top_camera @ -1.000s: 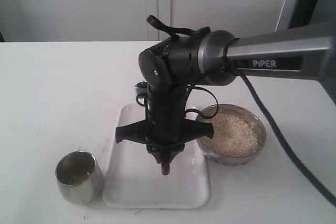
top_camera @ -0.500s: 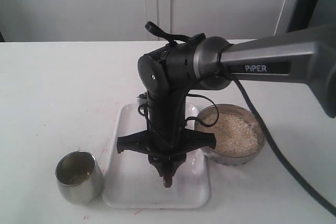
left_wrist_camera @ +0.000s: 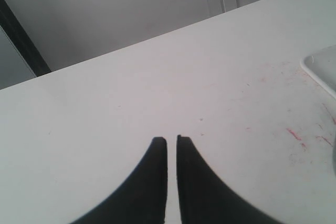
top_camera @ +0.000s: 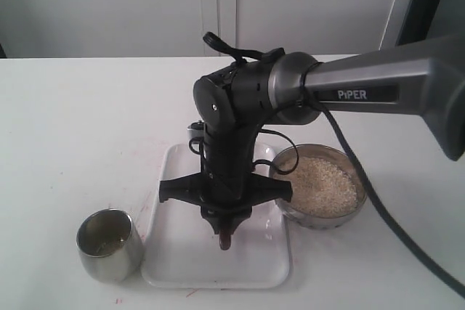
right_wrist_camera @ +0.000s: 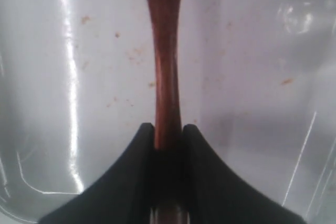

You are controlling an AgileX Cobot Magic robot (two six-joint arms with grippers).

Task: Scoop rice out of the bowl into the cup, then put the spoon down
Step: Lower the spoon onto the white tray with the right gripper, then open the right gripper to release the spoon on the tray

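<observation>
Black left gripper (left_wrist_camera: 171, 140) over white table (left_wrist_camera: 105, 103), fingers all but closed, nothing between. Steel cup (top_camera: 109, 243) by table's near edge. Beside it, white tray (top_camera: 182, 259). Above tray, right gripper (top_camera: 227, 224) clenched on spoon (right_wrist_camera: 165, 66) handle, handle end pointing down. Can't tell if it touches tray. Further right, bowl (top_camera: 320, 223) w/ rice (top_camera: 323, 185), just beside tray. Spoon prob. light, stiff, smooth – slim handle may swivel in pads, so grip handle firmly near far end.
</observation>
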